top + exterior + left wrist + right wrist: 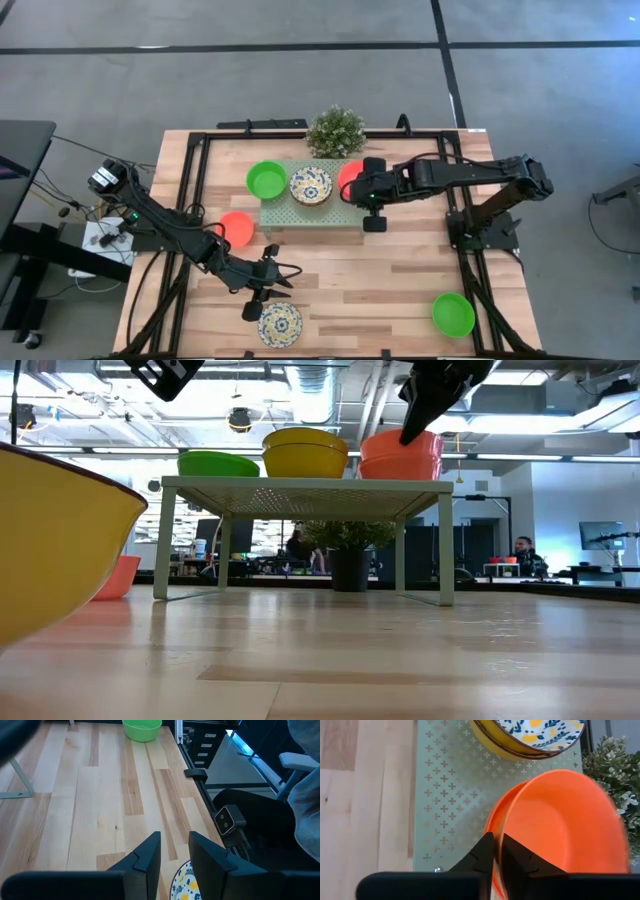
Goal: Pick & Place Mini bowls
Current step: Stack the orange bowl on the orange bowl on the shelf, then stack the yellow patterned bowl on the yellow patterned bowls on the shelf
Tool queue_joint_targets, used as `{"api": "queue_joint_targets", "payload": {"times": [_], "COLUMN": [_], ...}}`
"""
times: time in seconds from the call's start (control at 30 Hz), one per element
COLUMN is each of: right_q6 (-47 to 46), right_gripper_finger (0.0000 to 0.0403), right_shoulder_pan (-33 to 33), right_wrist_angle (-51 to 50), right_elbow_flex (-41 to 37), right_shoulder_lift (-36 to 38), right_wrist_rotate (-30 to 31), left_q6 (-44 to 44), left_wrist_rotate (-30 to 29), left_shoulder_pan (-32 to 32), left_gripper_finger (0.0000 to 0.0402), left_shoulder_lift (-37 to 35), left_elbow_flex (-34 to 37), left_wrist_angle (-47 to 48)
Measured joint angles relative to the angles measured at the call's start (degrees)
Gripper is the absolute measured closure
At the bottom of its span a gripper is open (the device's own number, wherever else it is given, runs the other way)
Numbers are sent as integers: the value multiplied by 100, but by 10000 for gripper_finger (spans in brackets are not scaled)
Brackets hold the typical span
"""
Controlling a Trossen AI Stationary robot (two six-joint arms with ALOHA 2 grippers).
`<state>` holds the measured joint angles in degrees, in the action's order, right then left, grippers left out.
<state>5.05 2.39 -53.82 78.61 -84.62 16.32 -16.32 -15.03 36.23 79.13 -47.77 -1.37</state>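
The glossy orange-red bowl (pixel 560 830) sits nested on a second orange one on the pale green perforated metal platform (pixel 310 212), near the bench's (pixel 400 280) far edge. The right gripper (pixel 496 851) pinches its thin rim between narrowly parted fingers. A smooth green bowl (pixel 266 179) and a blue-yellow patterned bowl (pixel 311 185) share the platform. The low view shows the patterned bowl's plain yellow outside. The left gripper (pixel 174 851) hangs slightly parted, empty, above another patterned bowl (pixel 279 324) at the near edge. No writing is legible.
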Motion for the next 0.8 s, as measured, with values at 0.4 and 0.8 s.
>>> {"api": "queue_joint_targets", "payload": {"times": [0.4,0.8], "right_q6": [-23,-172], "right_gripper_finger": [342,341], "right_shoulder_pan": [2,126], "right_wrist_angle": [4,4], "right_elbow_flex": [-2,-2], "right_shoulder_lift": [-2,-2], "right_wrist_rotate": [1,4], "left_q6": [0,0], "left_wrist_rotate": [0,0], "left_shoulder_pan": [0,0], "left_gripper_finger": [301,301], "left_shoulder_lift": [0,0], "left_elbow_flex": [0,0], "left_wrist_angle": [-2,-2]}}
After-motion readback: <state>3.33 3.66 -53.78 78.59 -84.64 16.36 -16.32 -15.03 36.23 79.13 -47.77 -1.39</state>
